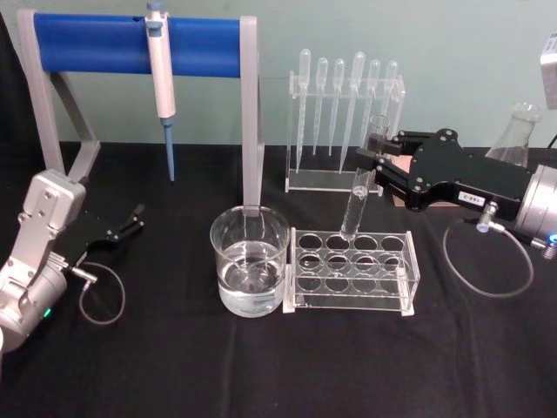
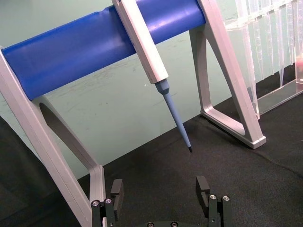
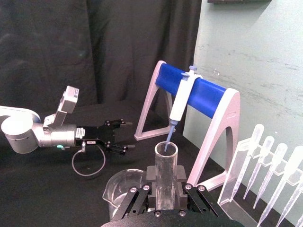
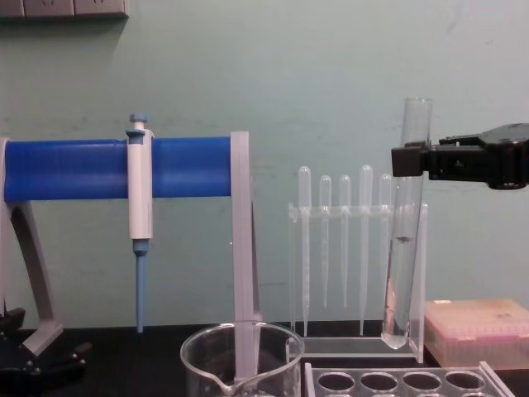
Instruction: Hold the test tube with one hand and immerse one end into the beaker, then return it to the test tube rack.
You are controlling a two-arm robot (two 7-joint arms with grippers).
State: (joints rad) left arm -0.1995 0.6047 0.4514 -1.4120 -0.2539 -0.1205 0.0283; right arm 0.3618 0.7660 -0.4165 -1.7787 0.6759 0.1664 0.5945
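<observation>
The black-draped table [image 1: 261, 370] is laid out so the work sits at the middle front and the spare labware stands behind. At the back left, the blue-barred stand [image 1: 96, 43] hangs its pipettor [image 1: 161, 78] well out of the way, and the clear rack of plastic pipettes [image 1: 344, 113] stands behind the working area. The test tube rack [image 1: 348, 293] sits just beside the beaker [image 1: 218, 248], seemingly touching it, which would keep the carry between them short. The beaker holds clear liquid and its wide mouth leaves ample room for a narrow tube. The right gripper [image 1: 376, 157] reaches in from the right, its fingers clamped on the test tube [image 1: 357, 205] near the rim. That high grip leaves the long lower end free for dipping. The chest view shows the tube [image 4: 405, 231] hanging almost upright, slightly tilted, with its rounded bottom clear above the rack's rear holes and well right of the beaker [image 4: 240, 356]. The left gripper [image 1: 137, 218] rests parked low at the table's left, fingers [image 2: 203, 187] apart and holding nothing, since one hand suffices.
</observation>
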